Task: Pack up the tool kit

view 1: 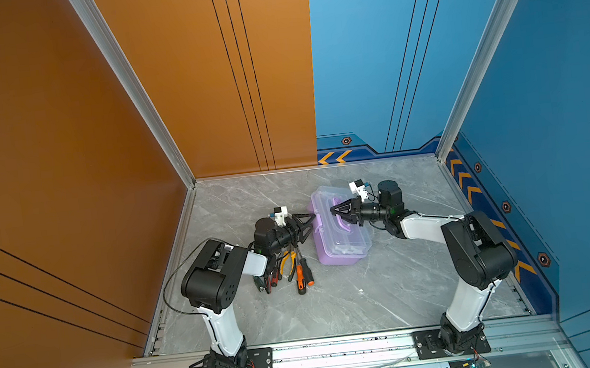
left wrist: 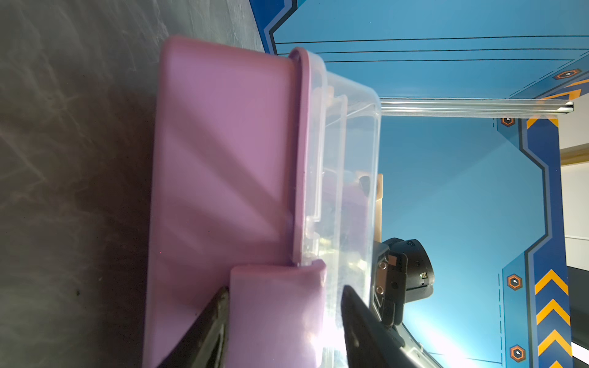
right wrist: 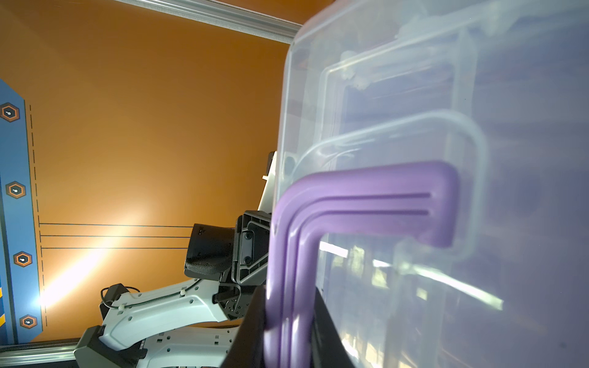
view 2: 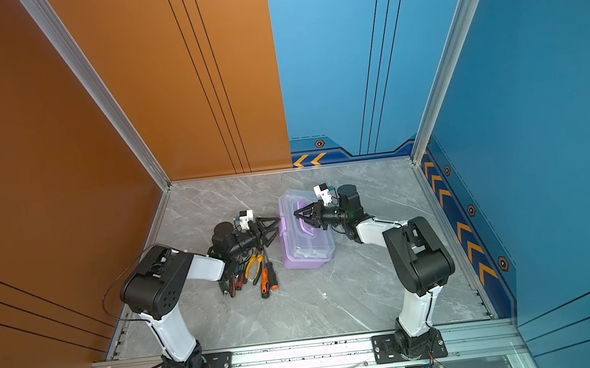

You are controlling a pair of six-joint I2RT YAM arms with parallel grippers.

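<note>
The tool kit case (view 1: 341, 247) is lilac with a clear lid (right wrist: 478, 95) and lies shut on the grey table in both top views (view 2: 306, 254). My right gripper (view 1: 332, 211) (right wrist: 288, 291) reaches over the lid and is shut on the purple handle (right wrist: 366, 197). My left gripper (view 1: 313, 215) (left wrist: 286, 289) sits at the case's left side, open, its jaws astride the lilac latch (left wrist: 277, 306). One finger touches the latch and the other stands off it. Orange-handled screwdrivers (view 1: 300, 277), yellow-handled pliers (view 1: 290, 258) and red and green handles (view 1: 268, 280) lie piled left of the case.
The tool pile (view 2: 254, 271) lies partly under my left forearm (view 1: 257, 263). An orange wall (view 1: 61, 179) closes the left side and a blue wall (view 1: 560, 127) the right. An aluminium rail (view 1: 341, 351) runs along the table's front edge.
</note>
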